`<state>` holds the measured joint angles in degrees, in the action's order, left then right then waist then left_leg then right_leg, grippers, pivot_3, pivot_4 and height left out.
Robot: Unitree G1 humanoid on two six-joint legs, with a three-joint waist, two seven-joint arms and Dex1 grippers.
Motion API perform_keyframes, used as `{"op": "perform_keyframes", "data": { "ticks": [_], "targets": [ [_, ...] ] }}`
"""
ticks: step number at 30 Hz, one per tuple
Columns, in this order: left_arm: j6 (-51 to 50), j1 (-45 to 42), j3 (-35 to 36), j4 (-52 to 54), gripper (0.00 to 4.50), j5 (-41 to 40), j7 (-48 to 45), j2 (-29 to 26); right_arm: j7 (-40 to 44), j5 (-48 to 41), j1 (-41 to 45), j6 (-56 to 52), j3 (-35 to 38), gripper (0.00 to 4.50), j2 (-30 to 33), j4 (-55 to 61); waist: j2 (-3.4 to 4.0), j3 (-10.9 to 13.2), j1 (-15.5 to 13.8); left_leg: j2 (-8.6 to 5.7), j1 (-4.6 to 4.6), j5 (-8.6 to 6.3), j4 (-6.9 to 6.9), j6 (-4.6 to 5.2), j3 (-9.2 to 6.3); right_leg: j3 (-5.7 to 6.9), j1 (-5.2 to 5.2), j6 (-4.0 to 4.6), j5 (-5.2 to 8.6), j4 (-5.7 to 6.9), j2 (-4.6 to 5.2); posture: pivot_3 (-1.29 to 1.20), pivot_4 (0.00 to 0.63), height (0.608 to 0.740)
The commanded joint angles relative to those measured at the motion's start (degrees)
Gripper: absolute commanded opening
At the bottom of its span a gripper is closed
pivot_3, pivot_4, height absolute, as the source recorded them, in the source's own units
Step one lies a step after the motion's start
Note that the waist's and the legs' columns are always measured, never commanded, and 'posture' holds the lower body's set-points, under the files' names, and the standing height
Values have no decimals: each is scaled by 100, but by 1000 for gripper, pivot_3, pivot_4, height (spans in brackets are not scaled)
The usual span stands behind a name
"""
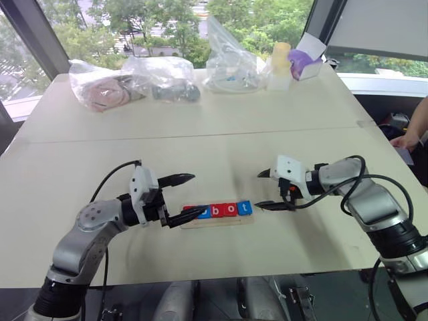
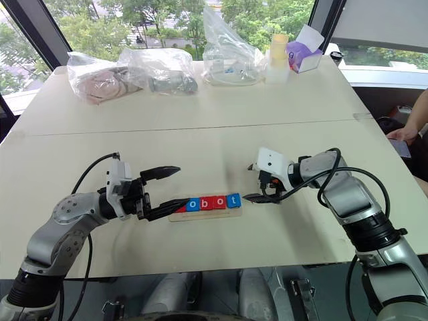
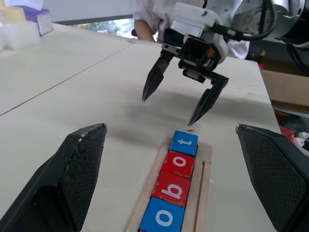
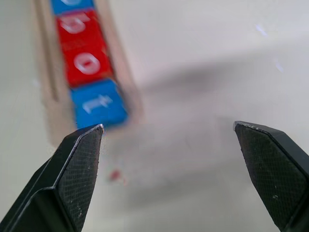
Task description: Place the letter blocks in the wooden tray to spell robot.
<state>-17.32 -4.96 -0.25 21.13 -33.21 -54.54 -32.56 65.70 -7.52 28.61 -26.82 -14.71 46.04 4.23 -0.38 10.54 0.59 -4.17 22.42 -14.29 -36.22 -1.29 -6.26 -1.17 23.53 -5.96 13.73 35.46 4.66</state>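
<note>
The tray (image 1: 217, 219) lies low in the centre of the head view, on the pale surface (image 1: 200, 160). In its recess the blocks (image 1: 224, 209) sit in a row, touching side to side. From the left wrist view the white letters read o, b, o, t: blue o (image 3: 162, 218), red b (image 3: 172, 189), red o (image 3: 179, 162), blue t (image 3: 184, 142) at the far end. The row's left end is hidden behind the left pincer's lower finger, so its first letter cannot be read.

The left pincer (image 1: 187, 197) hangs at the tray's left end, fingers wide apart, holding nothing. The right pincer (image 1: 262, 190) hangs just right of the t block, clear of it, also spread and empty.

Along the upper edge of the frame, clear plastic bags (image 1: 167, 79), a yellow-capped container (image 1: 279, 63) and a purple box (image 1: 304, 63) stand at the surface's far side. A person's hand (image 1: 406, 140) shows at the right edge.
</note>
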Motion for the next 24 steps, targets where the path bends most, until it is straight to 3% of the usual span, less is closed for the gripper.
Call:
{"op": "perform_keyframes", "data": {
  "ticks": [1, 24],
  "targets": [
    [15, -78, 94, 188, 4500, -75, 10, -9, -30, 15, 72, 161, 101, 4466, -38, -18, 0, 0, 8, 0, 0, 0, 0, 0, 0, 0, 1, 0, 0, 0, 0, 0, 150, 740],
    [-24, 53, 122, 305, 4500, -101, 109, -16, -147, 17, 22, 151, -30, 4466, -352, 9, 0, 0, 1, 0, 0, 0, 0, 0, 0, -1, 1, 0, 0, 1, -1, 0, 150, 740]
  ]
}}
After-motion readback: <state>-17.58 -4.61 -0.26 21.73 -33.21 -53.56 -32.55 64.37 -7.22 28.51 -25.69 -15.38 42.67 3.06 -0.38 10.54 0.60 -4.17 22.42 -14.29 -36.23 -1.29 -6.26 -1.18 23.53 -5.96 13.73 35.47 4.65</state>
